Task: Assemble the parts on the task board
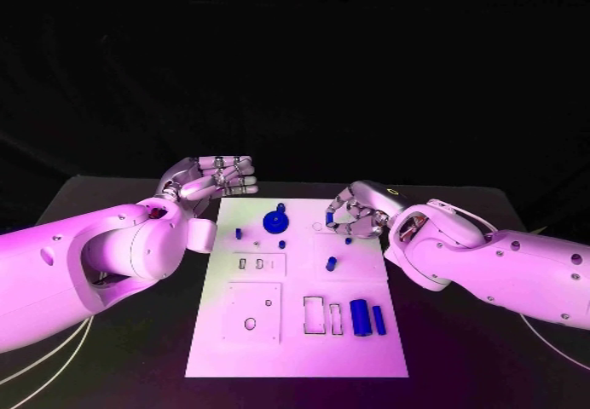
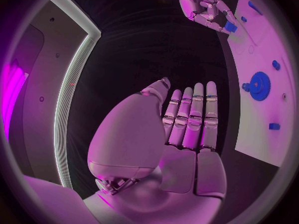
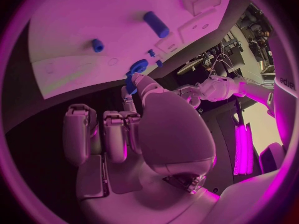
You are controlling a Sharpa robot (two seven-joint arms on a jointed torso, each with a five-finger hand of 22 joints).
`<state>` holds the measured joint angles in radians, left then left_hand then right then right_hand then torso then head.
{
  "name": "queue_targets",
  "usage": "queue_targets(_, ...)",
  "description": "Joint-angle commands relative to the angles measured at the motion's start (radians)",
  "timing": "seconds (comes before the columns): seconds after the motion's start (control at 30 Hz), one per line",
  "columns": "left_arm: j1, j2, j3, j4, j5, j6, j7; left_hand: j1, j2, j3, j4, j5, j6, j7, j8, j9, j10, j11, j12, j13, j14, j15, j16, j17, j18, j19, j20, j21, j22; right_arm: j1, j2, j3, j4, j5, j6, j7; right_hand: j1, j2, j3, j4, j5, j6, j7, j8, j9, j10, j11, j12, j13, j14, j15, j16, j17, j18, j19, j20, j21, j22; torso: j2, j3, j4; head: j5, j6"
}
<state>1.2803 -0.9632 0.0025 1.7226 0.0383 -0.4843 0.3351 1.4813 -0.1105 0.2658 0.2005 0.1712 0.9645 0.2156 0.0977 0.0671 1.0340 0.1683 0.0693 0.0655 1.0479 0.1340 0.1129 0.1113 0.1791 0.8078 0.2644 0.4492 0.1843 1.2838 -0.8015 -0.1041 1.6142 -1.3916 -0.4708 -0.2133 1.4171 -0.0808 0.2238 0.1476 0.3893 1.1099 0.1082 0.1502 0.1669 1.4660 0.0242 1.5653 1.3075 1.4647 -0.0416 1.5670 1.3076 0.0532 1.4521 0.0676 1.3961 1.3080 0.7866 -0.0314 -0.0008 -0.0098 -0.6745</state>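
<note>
The left hand [image 1: 216, 177] is hovering just off the far left corner of the task board [image 1: 295, 358], fingers straight, side by side and holding nothing. On the board, the blue gear [image 1: 275, 222] is lying near the far edge, well clear of that hand. The right hand [image 1: 353, 215] is hanging over the board's far right part, to the right of the gear, pinching a small blue part [image 3: 131, 82] between its fingertips.
</note>
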Motion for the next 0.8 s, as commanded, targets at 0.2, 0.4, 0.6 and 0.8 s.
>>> queue_targets(0.2, 0.001, 0.011, -0.001, -0.008, -0.005, 0.022, 0.000, 0.008, 0.000, -0.001, -0.007, -0.004, 0.004, 0.001, -0.007, -0.001, -0.002, 0.004, -0.005, -0.001, 0.007, 0.002, -0.007, 0.001, 0.001, -0.009, -0.001, 0.003, 0.001, -0.007, 0.084, -0.006, 0.038, -0.124, 0.085, -0.075, -0.007, -0.003, 0.006, 0.000, 0.006, 0.023, -0.015, 0.007, 0.018, 0.104, -0.007, 0.005, 0.263, 0.106, -0.005, 0.004, 0.263, -0.005, 0.001, -0.004, 0.005, 0.089, -0.007, -0.0056, 0.0074, 0.034, -0.022)
queue_targets(0.4, 0.000, 0.021, -0.002, -0.015, -0.005, 0.023, -0.002, 0.009, 0.000, -0.001, -0.007, -0.004, 0.004, 0.001, -0.007, -0.001, -0.002, 0.004, -0.005, -0.001, 0.007, 0.002, -0.007, 0.001, 0.001, -0.009, -0.001, 0.003, 0.001, -0.029, 0.149, -0.012, 0.006, -0.156, 0.089, -0.084, -0.006, -0.003, 0.008, -0.001, 0.008, 0.022, -0.015, 0.006, 0.018, 0.103, -0.007, 0.004, 0.262, 0.106, -0.005, 0.004, 0.263, -0.004, 0.000, -0.004, 0.004, 0.088, -0.009, -0.0118, 0.0089, 0.047, -0.037)
queue_targets(0.6, 0.000, 0.027, -0.003, -0.021, -0.005, 0.023, -0.002, 0.009, 0.000, -0.001, -0.007, -0.004, 0.004, 0.001, -0.007, -0.001, -0.002, 0.004, -0.005, -0.001, 0.007, 0.002, -0.007, 0.001, 0.001, -0.009, -0.001, 0.003, 0.001, -0.058, 0.207, -0.016, -0.031, -0.178, 0.096, -0.086, -0.008, -0.004, 0.008, -0.001, 0.008, 0.021, -0.014, 0.006, 0.018, 0.103, -0.007, 0.003, 0.261, 0.106, -0.005, 0.004, 0.263, -0.004, -0.001, -0.004, 0.003, 0.087, -0.010, -0.0119, 0.0084, 0.059, -0.046)
queue_targets(0.8, 0.000, 0.029, -0.003, -0.022, -0.005, 0.024, -0.002, 0.009, 0.000, -0.001, -0.007, -0.004, 0.004, 0.001, -0.007, -0.001, -0.002, 0.004, -0.005, -0.001, 0.007, 0.002, -0.007, 0.001, 0.001, -0.009, -0.001, 0.003, 0.001, -0.077, 0.248, -0.019, -0.066, -0.192, 0.105, -0.083, -0.009, -0.004, 0.008, -0.001, 0.008, 0.021, -0.014, 0.006, 0.018, 0.102, -0.007, 0.003, 0.260, 0.106, -0.005, 0.004, 0.263, -0.004, -0.001, -0.004, 0.001, 0.086, -0.008, -0.0106, 0.0094, 0.065, -0.049)
